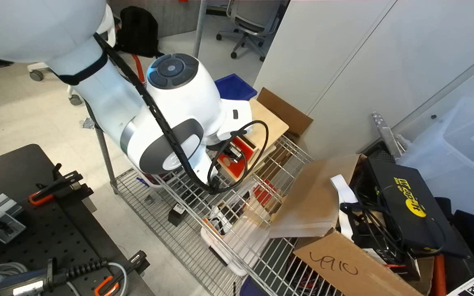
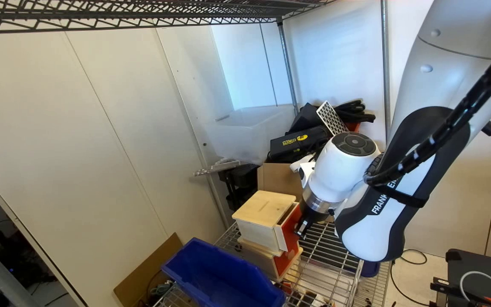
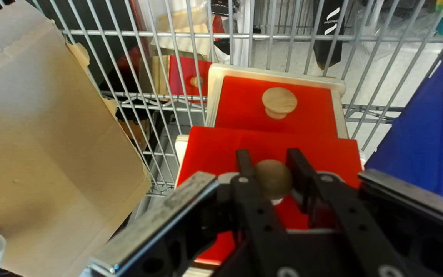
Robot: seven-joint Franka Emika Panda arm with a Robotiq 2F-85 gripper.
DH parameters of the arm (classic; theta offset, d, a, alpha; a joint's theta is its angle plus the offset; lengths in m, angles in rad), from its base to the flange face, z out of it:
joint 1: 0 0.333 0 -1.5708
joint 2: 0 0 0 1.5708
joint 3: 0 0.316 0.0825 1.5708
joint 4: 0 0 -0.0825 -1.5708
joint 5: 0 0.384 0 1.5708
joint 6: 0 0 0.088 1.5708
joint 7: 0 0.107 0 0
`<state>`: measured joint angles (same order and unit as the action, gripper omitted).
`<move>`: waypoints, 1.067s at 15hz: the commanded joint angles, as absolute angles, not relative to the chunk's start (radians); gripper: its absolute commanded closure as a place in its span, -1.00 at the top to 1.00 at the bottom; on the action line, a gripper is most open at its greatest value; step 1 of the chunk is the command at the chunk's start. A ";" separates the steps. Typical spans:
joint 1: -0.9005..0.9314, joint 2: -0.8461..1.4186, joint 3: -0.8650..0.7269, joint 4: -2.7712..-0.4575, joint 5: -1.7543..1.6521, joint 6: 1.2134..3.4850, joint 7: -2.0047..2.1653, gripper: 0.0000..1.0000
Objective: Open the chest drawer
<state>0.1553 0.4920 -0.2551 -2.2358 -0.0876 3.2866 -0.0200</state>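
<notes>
gripper (image 3: 268, 161) clenched on wooden knob (image 3: 273, 180)

gripped upper red drawer (image 3: 323, 157) stands partly out of the plywood chest (image 2: 257, 232), which sits on a wire shelf (image 2: 358, 277); in an exterior view, blue bin (image 2: 220, 260) near left, cardboard box (image 2: 280, 177) at far side.

Pale wall panels (image 2: 122, 106), light floor (image 1: 10, 111), grey swivel chair (image 1: 255, 12), dark wire shelf (image 2: 100, 15) overhead
</notes>
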 commanded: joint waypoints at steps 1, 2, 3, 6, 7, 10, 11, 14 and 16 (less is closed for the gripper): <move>0.155 0.454 -0.258 -2.270 -0.074 3.313 -0.042 -0.87; 0.159 0.456 -0.261 -2.271 -0.074 3.313 -0.042 -0.87; 0.168 0.457 -0.270 -2.272 -0.090 3.314 -0.024 -0.87; 0.185 0.460 -0.281 -2.278 -0.091 3.319 -0.025 -0.87; 0.192 0.460 -0.284 -2.280 -0.091 3.321 -0.025 -0.87; 0.200 0.461 -0.290 -2.284 -0.090 3.325 -0.025 -0.87; 0.203 0.461 -0.292 -2.285 -0.090 3.325 -0.025 -0.87; 0.206 0.460 -0.295 -2.285 -0.089 3.325 -0.025 -0.87; 0.210 0.460 -0.299 -2.287 -0.089 3.327 -0.025 -0.87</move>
<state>0.1807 0.4915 -0.2727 -2.2531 -0.0883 3.2999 -0.0200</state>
